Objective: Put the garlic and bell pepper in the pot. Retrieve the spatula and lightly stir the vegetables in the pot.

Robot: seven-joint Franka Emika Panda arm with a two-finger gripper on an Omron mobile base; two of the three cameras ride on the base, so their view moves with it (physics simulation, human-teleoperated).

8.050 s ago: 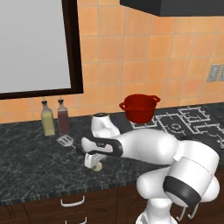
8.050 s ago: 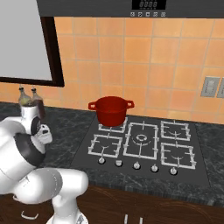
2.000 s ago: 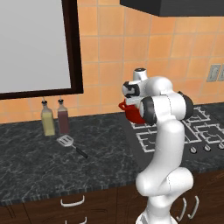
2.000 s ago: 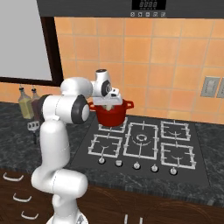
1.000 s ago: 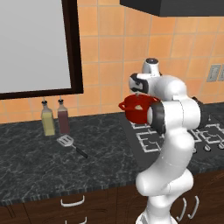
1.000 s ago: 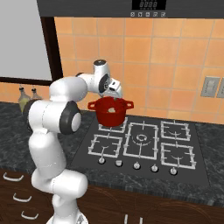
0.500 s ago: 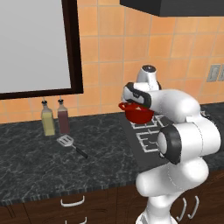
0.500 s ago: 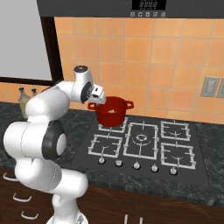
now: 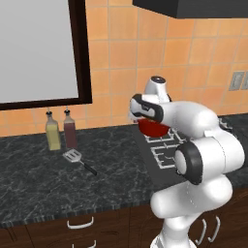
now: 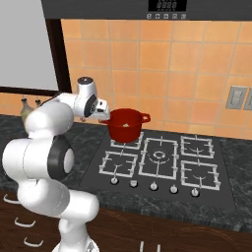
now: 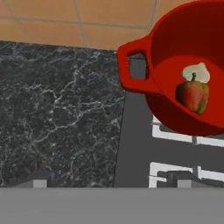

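The red pot [image 10: 123, 132] stands on the back left burner of the stove. In the hand view the pot [image 11: 175, 39] fills the upper right, with the pale garlic [image 11: 197, 71] and the red-green bell pepper [image 11: 192, 96] lying together on its bottom. My gripper [image 10: 102, 116] hangs open and empty just left of the pot's left handle, above the seam between counter and stove. From the left base view the gripper [image 9: 137, 114] partly covers the pot [image 9: 154, 128]. The spatula [image 9: 77, 159] lies flat on the dark counter, well to the left of the pot.
Two bottles [image 9: 53, 135] stand against the tiled wall just behind the spatula. The gas stove [image 10: 157, 157] has five burners and a row of knobs along its front. A dark-framed window [image 9: 38, 48] is on the wall at left.
The hand has swung left from above the pot to beside its left handle and dropped a little. Garlic and pepper stay in the pot; the spatula has not moved.
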